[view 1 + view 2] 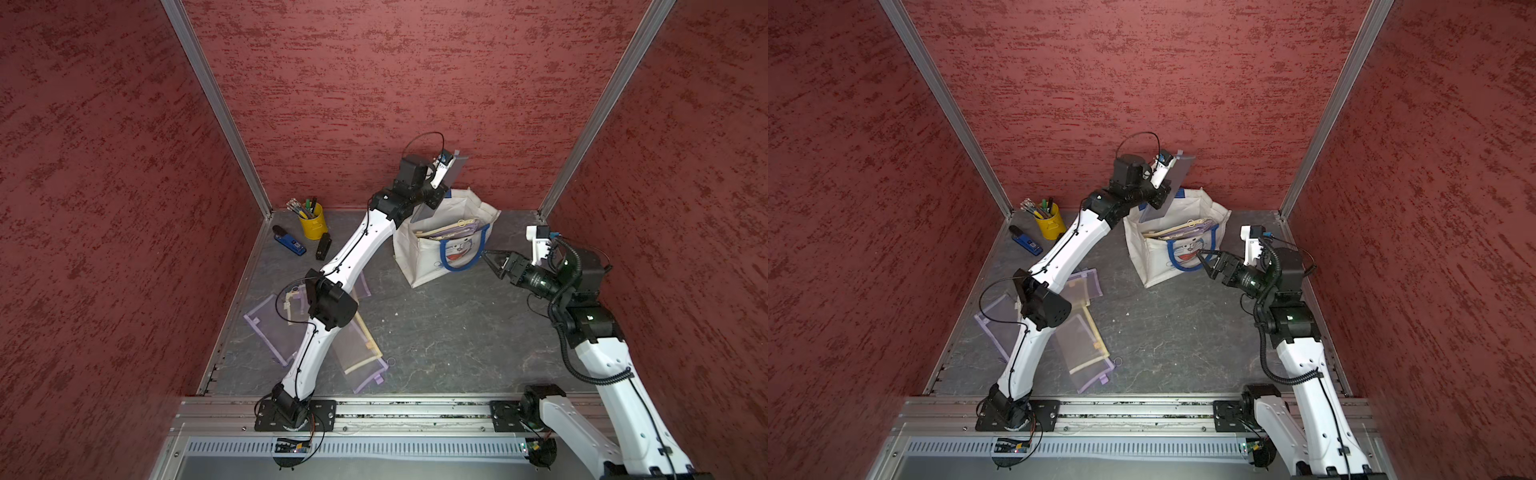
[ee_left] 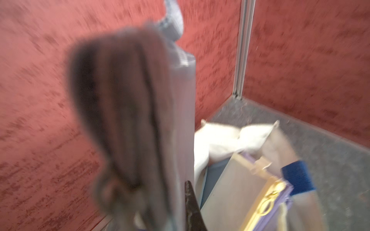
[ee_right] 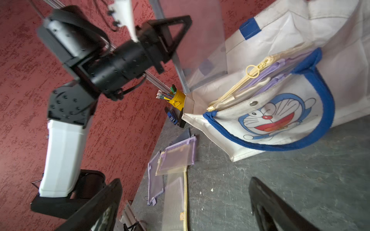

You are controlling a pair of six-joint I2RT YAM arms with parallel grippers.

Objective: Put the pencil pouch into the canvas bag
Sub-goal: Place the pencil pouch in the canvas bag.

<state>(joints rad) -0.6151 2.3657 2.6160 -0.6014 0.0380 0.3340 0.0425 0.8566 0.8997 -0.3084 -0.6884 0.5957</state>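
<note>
A grey table (image 1: 436, 332) walled in red is seen from above, with 2 robot arms. The left gripper (image 1: 437, 195) is clamped shut on a translucent mesh pencil pouch (image 1: 456, 168), held tilted in the air at the open mouth of the canvas bag (image 1: 419, 262) — whether its lower end dips inside cannot be told. Yellow- and purple-trimmed pouches (image 1: 453, 228) are seen inside the bag. The right gripper (image 1: 490, 261) is spread wide and empty, just beside the bag's blue front handle (image 3: 331, 104). More mesh pouches (image 1: 270, 324) are scattered flat near the left arm — a yellow pen cup (image 1: 311, 222) is set in the far corner.
</note>
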